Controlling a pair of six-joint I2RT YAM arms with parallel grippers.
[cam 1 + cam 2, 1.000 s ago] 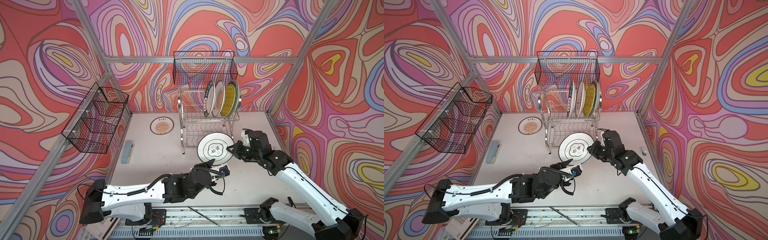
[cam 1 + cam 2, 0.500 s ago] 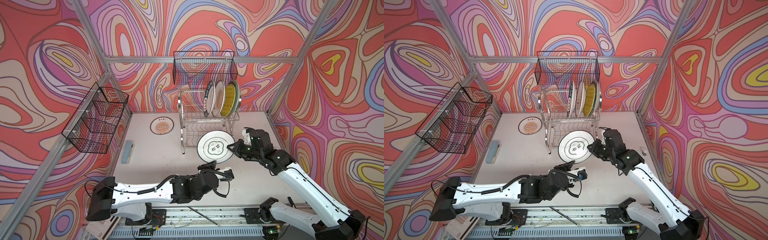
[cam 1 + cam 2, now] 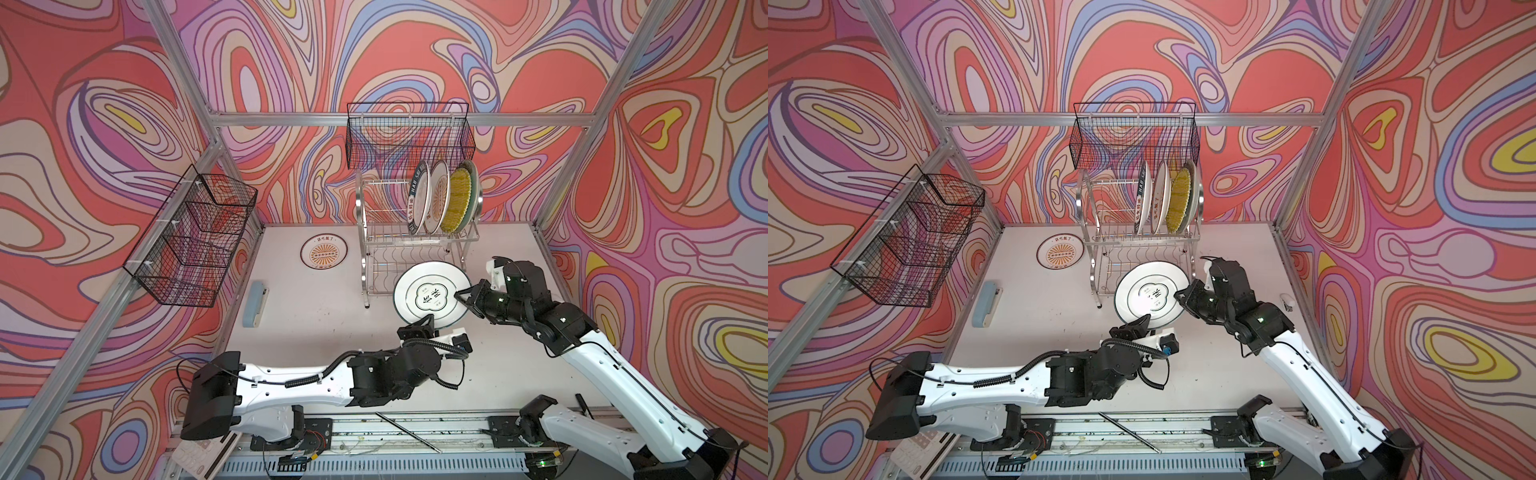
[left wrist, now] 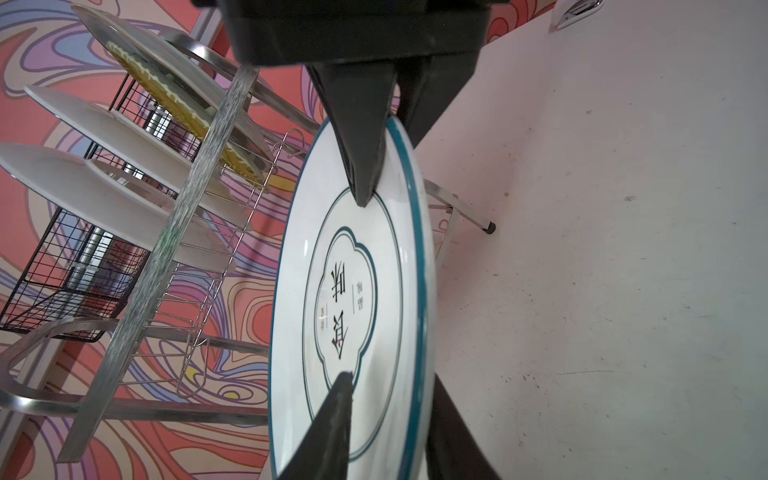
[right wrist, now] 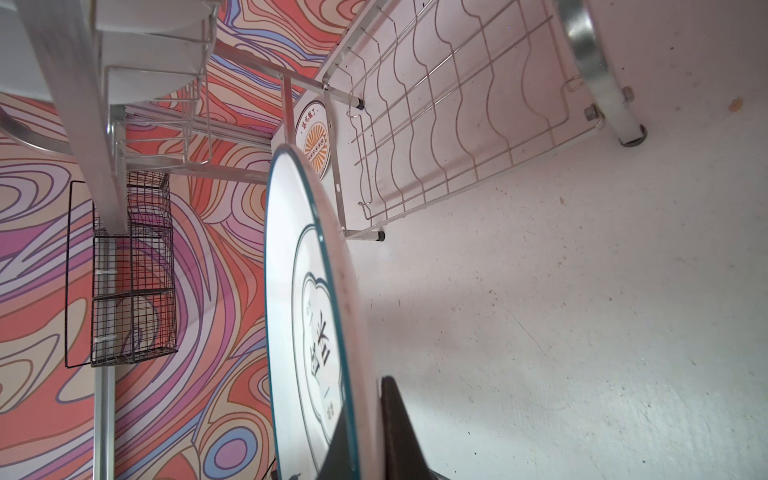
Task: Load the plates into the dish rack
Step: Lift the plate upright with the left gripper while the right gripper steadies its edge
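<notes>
Dish rack (image 3: 395, 240) top tier's got four plates (image 3: 440, 197) upright. My right gripper (image 3: 458, 294) is clamped on the teal-ringed plate (image 3: 415, 286), which is tilted by the lower shelf (image 3: 407, 266). My left gripper (image 3: 428, 321) straddles its rim, can't tell if it's gripping. Sunburst plate (image 3: 324, 256) lies flat near the table's (image 3: 316, 332) back edge.

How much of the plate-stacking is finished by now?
Done: four plates stand in the dish rack's upper tier. In hand: the right hand grips the teal-ringed plate in front of the rack, and the left hand straddles its near rim. Left: slotting that one, then the orange sunburst plate lying flat beside the rack.
</notes>
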